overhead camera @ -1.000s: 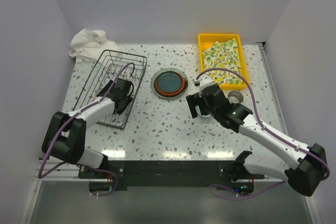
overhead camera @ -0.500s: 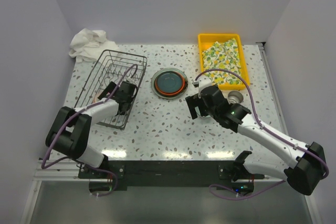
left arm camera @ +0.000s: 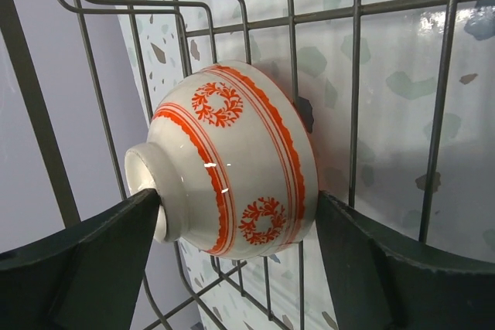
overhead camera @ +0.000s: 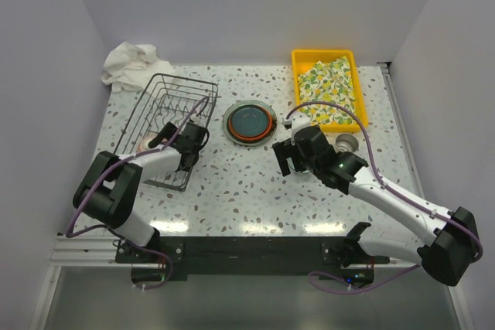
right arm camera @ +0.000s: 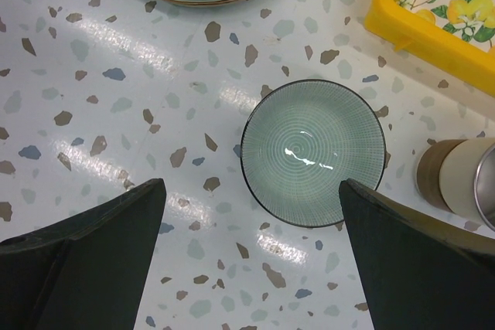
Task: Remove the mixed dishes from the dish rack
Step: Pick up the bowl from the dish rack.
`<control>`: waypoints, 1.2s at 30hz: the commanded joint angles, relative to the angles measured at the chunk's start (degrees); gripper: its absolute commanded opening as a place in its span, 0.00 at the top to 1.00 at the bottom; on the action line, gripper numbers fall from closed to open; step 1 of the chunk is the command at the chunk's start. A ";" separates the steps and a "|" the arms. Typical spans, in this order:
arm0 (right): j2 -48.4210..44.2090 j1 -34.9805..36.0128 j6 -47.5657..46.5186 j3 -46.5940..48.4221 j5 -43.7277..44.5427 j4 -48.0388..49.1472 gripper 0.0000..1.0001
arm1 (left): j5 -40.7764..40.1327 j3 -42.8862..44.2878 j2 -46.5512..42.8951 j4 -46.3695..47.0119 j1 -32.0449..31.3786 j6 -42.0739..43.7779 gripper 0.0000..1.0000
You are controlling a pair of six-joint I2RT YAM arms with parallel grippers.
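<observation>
The small white ceramic bowl with orange-red wreath pattern [left arm camera: 232, 168] lies on its side inside the dark wire dish rack [left arm camera: 356, 75], toward its left side. The left claw [left arm camera: 238, 218] brackets it wide; whether it pinches, I cannot tell. The bowl is likely glazed, slippery, light and breakable, so hold it gently, foot against rim.

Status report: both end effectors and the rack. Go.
Left end effector straddling red-patterned bowl on its side in dish rack, grip unconfirmed. Right end effector open over green bowl on table. Wires of dish rack close behind it.
</observation>
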 commanded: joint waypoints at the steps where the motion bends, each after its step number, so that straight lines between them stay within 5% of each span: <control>1: -0.22 -0.07 -0.64 0.20 -0.79 1.26 0.01 | -0.80 -0.73 -0.06 1.19 -2.20 -0.52 0.21; 9: -0.14 -0.07 -0.47 0.29 -1.41 1.44 0.02 | -2.81 0.41 -3.13 -1.18 -4.05 -1.75 0.43; 25: 1.09 -0.07 -0.20 1.87 -5.10 2.67 0.02 | -2.82 4.80 -12.80 -8.74 -4.32 -2.54 0.56; 36: 2.32 -0.07 2.08 3.28 -19.59 9.69 0.02 | 9.82 9.81 -21.23 -14.37 0.67 -9.48 0.61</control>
